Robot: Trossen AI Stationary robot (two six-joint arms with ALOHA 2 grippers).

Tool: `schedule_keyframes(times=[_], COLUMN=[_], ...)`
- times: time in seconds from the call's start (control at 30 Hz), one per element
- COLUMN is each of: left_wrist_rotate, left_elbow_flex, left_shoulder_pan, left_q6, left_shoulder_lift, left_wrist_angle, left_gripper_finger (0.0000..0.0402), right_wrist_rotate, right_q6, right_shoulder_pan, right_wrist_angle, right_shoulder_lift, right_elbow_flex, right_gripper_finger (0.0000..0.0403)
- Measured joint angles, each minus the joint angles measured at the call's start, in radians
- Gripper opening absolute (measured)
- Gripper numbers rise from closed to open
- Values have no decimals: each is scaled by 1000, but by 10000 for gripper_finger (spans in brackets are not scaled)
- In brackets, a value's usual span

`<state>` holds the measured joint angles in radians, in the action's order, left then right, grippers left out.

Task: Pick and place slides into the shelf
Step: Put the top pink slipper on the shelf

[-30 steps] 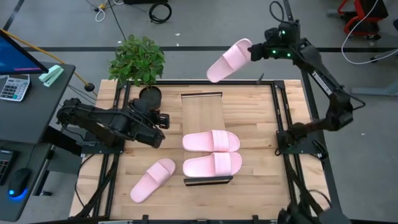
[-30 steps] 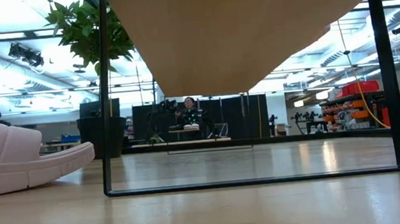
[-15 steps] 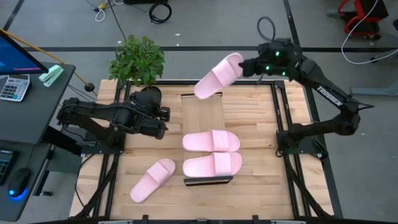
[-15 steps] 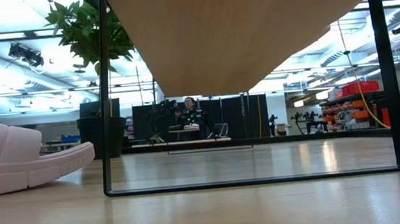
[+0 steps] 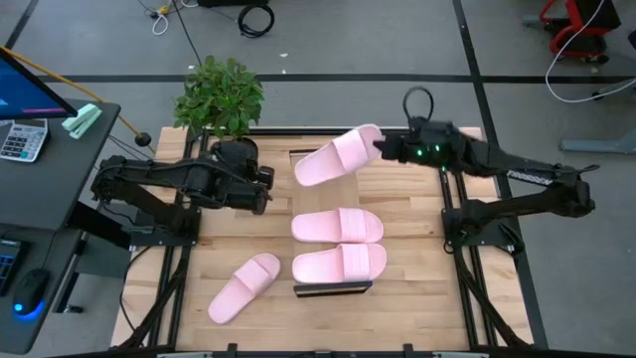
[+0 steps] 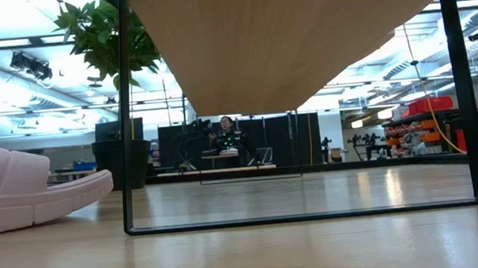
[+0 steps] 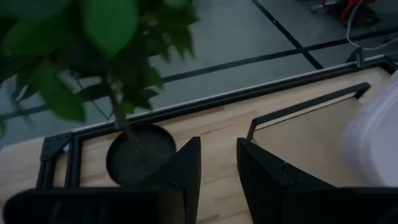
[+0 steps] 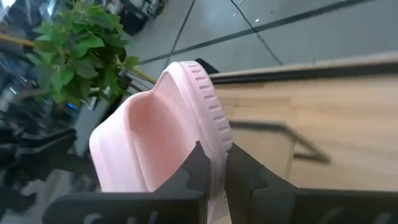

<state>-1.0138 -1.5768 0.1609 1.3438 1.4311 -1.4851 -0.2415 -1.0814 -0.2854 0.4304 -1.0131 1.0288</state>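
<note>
Four pale pink slides. Two lie side by side across the shelf board: one at the middle, one at the near end. A third lies sole-down on the table at the near left and also shows in the low view. My right gripper is shut on the fourth slide over the shelf's far end. My left gripper is open and empty, left of the shelf, next to the plant pot. My right gripper pinches the edge of the slide's end nearest the table's right between its two fingers, one on the hollow inner side, one on the ribbed outer side. The fingers come roughly level from the table's right. The slide sticks out leftward, tilted, above the shelf board.
A potted plant stands at the table's far left corner. Black frame rails run along the table's edges. The shelf's underside and black legs fill the low view. A desk with a calculator stands left of the table.
My right gripper has come from beyond the table's far edge toward the near-left and down, carrying the slide to above the shelf's far end. My left gripper has drifted slightly toward the far edge.
</note>
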Motion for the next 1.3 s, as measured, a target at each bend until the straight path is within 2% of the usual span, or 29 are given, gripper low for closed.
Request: schedule_keyframes(times=[0.2, 0.47, 0.7, 0.87, 1.3], left_wrist_rotate=[11, 31, 70, 77, 102], left_elbow_flex=[0, 0, 0, 0, 0], left_shoulder_pan=[-51, -118, -150, -164, -181], left_q6=[-204, -360, -492, -542, -556], left_shoulder_lift=[0, 0, 0, 0, 0], left_wrist_angle=[193, 408, 539, 568, 588], left_gripper_finger=[107, 107, 107, 101, 82], right_wrist_rotate=[-152, -314, -331, -336, -390], right_q6=[-217, -394, -474, -538, -682], right_shoulder_pan=[127, 255, 305, 336, 434], right_wrist_angle=[-78, -80, -76, -46, 53], right_shoulder_lift=[70, 43, -22, -49, -60], right_elbow_flex=[-150, -198, -202, -202, -202], right_gripper_finger=[30, 29, 28, 28, 28])
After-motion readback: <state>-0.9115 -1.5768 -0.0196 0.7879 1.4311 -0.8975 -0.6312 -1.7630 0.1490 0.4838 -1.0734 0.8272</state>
